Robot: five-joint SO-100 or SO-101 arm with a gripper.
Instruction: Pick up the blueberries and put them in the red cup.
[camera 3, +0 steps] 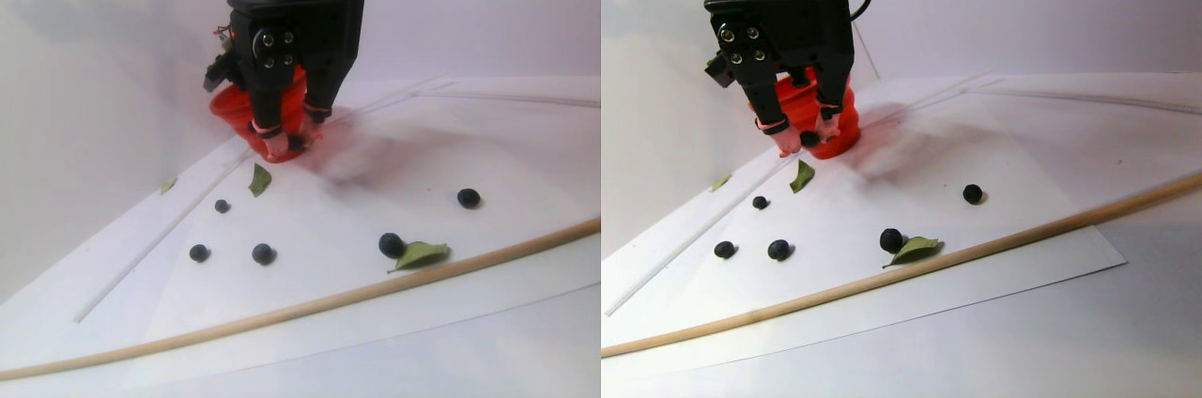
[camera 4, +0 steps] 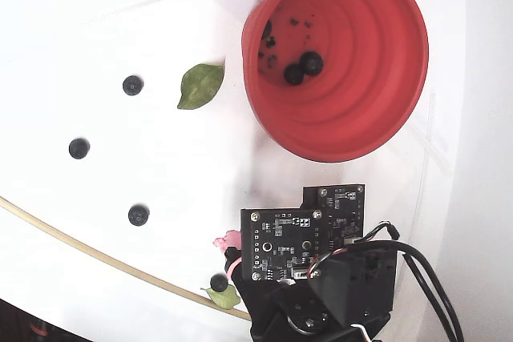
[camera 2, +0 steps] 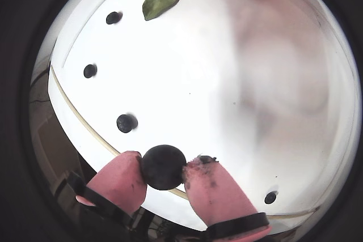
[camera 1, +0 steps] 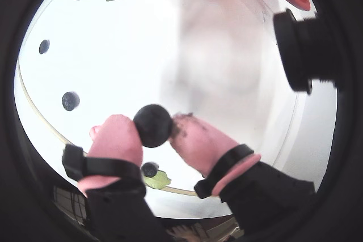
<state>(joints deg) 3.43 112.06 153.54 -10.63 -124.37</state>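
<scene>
Your pink-padded end effector [camera 1: 154, 131] is pinching one small, round, dark blueberry [camera 1: 153, 125] across its middle, so keep squeezing gently: it's light, soft and easily crushed.

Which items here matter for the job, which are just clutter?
Job:
- held blueberry, pinched in the gripper
- loose blueberries on the sheet, e.g.
- red cup, three berries already inside

Clutter:
- green leaves
- wooden stick
</scene>
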